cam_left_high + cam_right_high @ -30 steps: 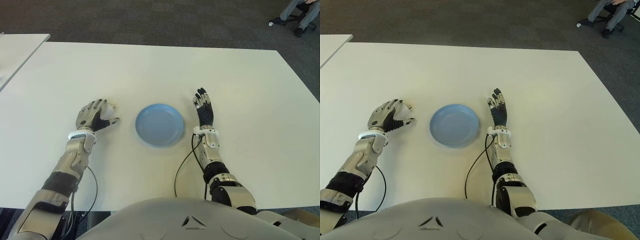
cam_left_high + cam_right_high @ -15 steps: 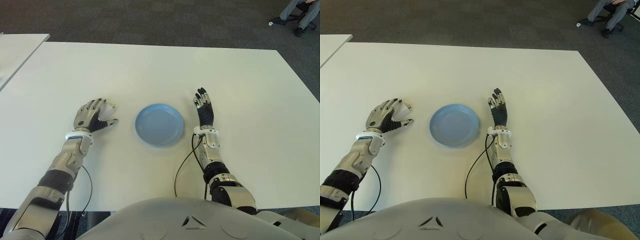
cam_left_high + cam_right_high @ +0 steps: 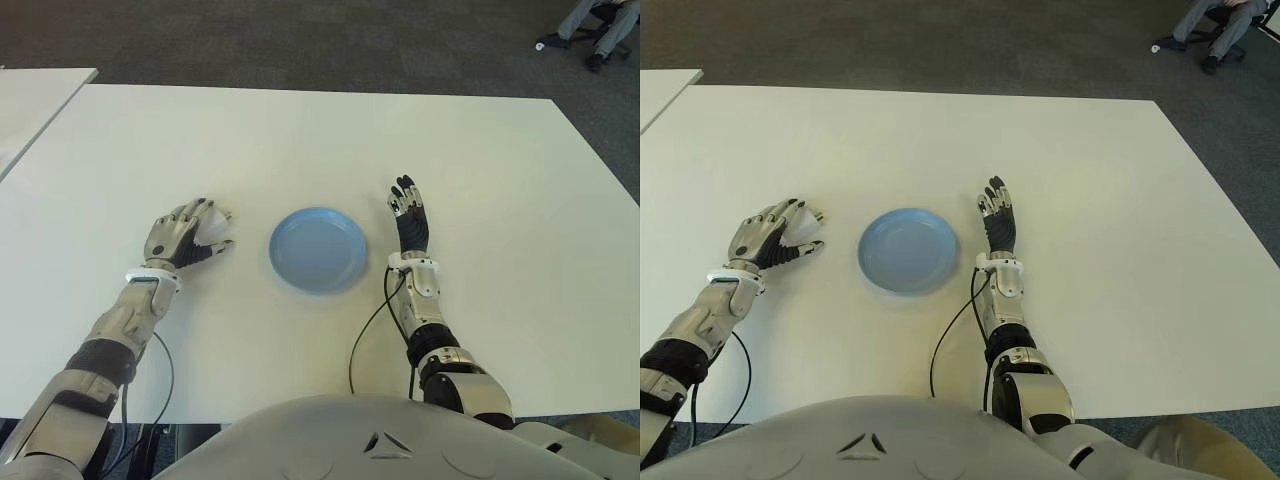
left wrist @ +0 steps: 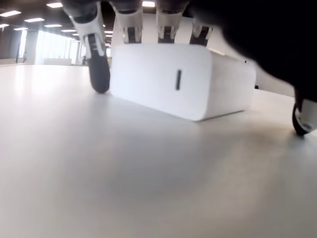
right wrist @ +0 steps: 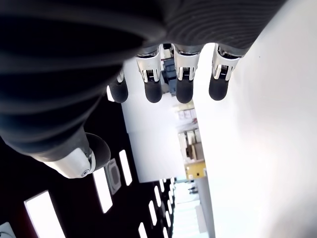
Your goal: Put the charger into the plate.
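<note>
We see the charger (image 4: 181,87), a white block, lying flat on the white table (image 3: 300,140) just left of the blue plate (image 3: 318,248), not in it. Our left hand (image 3: 183,232) is arched over the charger, fingertips (image 4: 98,77) reaching down past its far edge, the thumb off to one side; we cannot tell whether it grips the block yet. Bare table separates charger and plate. Our right hand (image 3: 409,217) shows just right of the plate, fingers straight and apart, holding nothing. The table stretches wide and bare toward its far edge.
</note>
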